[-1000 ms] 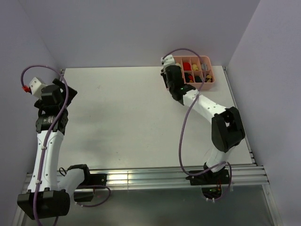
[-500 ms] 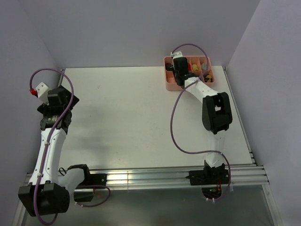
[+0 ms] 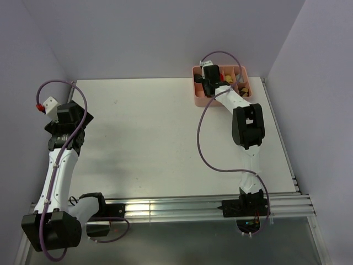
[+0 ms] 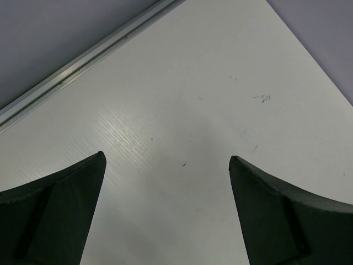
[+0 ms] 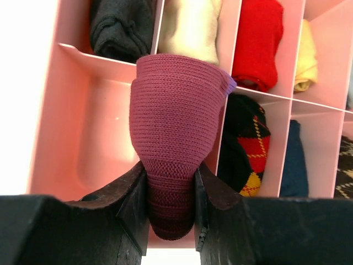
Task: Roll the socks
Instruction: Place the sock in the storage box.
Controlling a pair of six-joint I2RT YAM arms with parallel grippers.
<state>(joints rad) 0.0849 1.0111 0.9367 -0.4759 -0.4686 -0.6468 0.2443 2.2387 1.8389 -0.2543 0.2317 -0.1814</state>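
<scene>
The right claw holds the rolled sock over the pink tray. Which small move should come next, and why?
Probably lower the right claw a little, toward the compartment beneath the rolled sock, next to the tartan one, so it can be released there. The sock is clamped above the pink tray, and other cells nearby hold bundles.

Nothing can be read in any of the views: no word, label, brand or number stands on the pink tray [image 5: 99,132], on the sock [image 5: 176,110] or on the table [image 3: 154,138] (the few dark scuffs [image 4: 265,98] on the table in the left wrist view are only marks, not letters).
</scene>
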